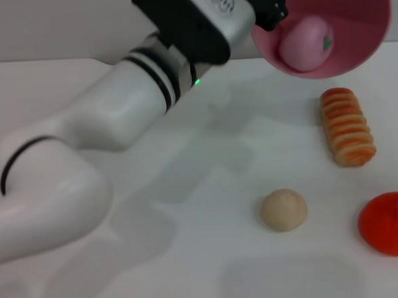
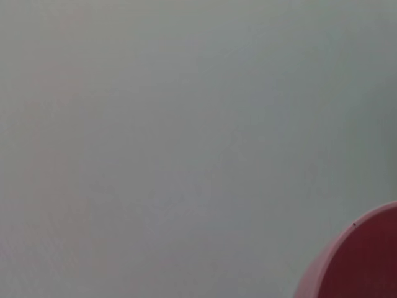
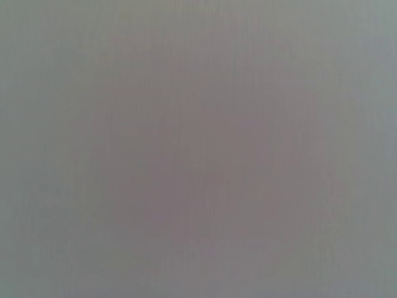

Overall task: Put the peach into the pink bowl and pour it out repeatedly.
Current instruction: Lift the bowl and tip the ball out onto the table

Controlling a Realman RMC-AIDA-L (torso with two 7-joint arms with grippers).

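White tabletop (image 1: 209, 208) fills the head view, pale and plain under a light wall. Reaching across it from the robot's left, the left arm carries the left gripper (image 1: 272, 15), which clamps the near rim of the pink bowl (image 1: 359, 27) and holds it lifted and tipped, its mouth turned toward the camera. The peach (image 1: 305, 44) lies inside, resting against the lowest part of the wall just beside the gripper, not yet over the lip. Below the gripper and well apart from it lie a ridged orange-and-cream bread roll (image 1: 347, 126), a beige ball (image 1: 283, 209) and an orange-red lumpy fruit (image 1: 390, 223), which is cut by the frame's edge. By the look of it the pouring step is in hand: the bowl is tilted but the fruit is still held, so the next move seems to call for more wrist roll until it rolls over the rim. The bare stretch beneath the bowl, between gripper and roll, gives room for it to land; the roll close by could deflect it, and the bowl's far side already runs out of frame. In the left wrist view only a curved piece of the bowl's rim shows in one corner against blank grey; no fingers are seen. In the right wrist view nothing but a flat grey field appears, so the right gripper is out of sight and its state cannot be told.
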